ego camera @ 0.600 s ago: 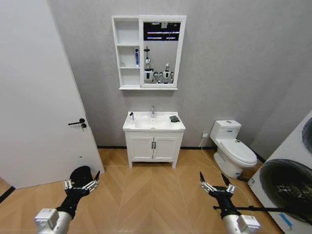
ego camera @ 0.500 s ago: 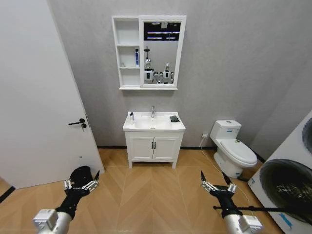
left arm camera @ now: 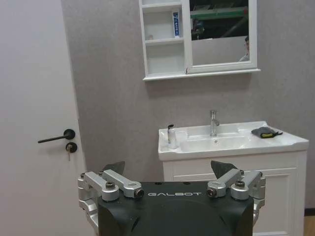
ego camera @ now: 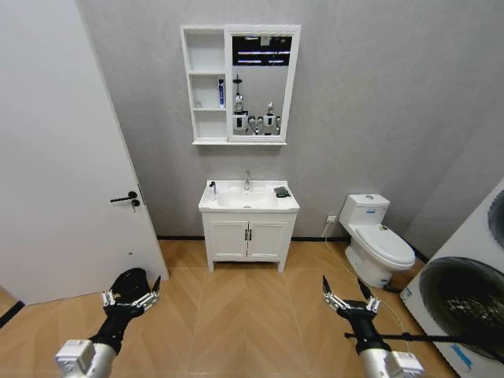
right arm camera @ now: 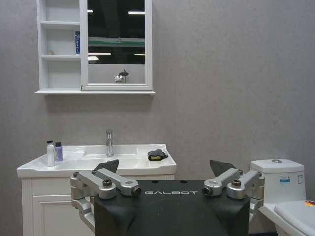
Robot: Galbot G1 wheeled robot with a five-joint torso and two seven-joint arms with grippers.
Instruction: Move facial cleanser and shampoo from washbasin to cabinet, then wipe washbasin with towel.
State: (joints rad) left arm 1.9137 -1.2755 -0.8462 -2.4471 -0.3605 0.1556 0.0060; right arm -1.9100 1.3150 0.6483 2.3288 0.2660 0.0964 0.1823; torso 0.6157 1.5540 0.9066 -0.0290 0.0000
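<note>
The white washbasin (ego camera: 248, 202) with its chrome tap stands against the far wall, well ahead of me. On its left rim stand two small bottles, one white (right arm camera: 50, 154) and one lavender (right arm camera: 58, 152); which is the facial cleanser and which the shampoo I cannot tell. The dark towel (ego camera: 282, 191) lies folded on its right rim. Above hangs the white cabinet (ego camera: 205, 83) with open shelves and a mirror. My left gripper (ego camera: 130, 295) and right gripper (ego camera: 348, 298) hover high above the floor, both open and holding nothing, far from the washbasin.
A blue tube (left arm camera: 175, 24) stands on the cabinet's middle shelf. A white door (ego camera: 63, 157) is at the left. At the right are a toilet (ego camera: 378, 240) and a washing machine (ego camera: 465, 299). Bare wooden floor (ego camera: 244, 307) lies between me and the vanity.
</note>
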